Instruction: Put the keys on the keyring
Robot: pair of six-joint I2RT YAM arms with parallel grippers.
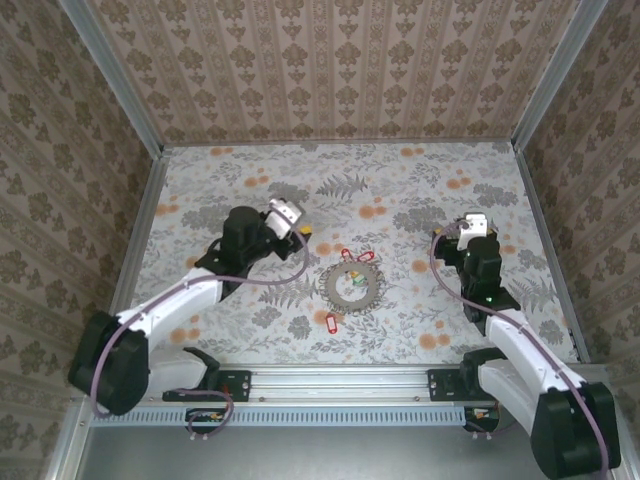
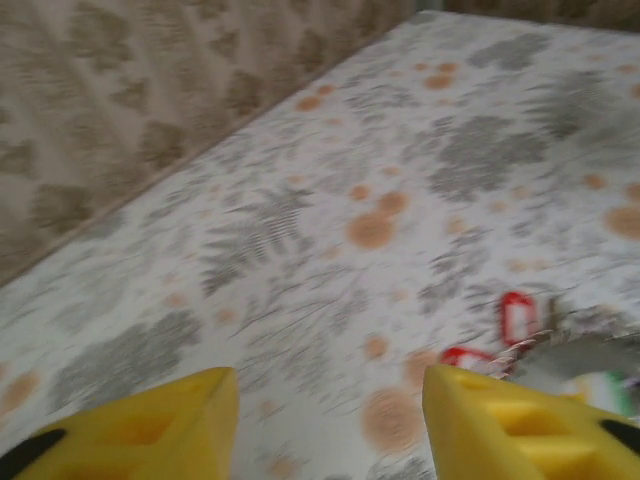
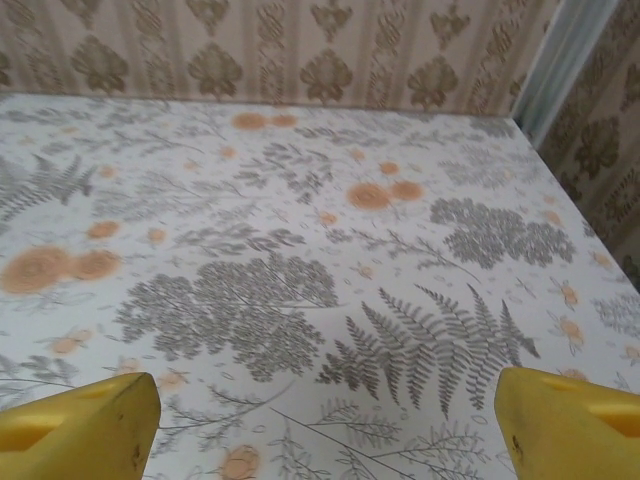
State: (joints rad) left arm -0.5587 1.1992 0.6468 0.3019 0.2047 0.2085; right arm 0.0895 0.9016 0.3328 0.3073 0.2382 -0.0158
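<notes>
With both jaws open and empty, grabbing the red key (image 1: 364,256) at 12 o'clock of the keyring (image 1: 350,288) could shove both.

Bright, even, diffuse light; faint shadows. Left wrist view motion-blurred; right wrist view sharp.

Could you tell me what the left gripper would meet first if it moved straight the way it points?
Probably the bare table, then the wall, though depth is unclear. The left gripper would pass left of the keys and the keyring.
</notes>
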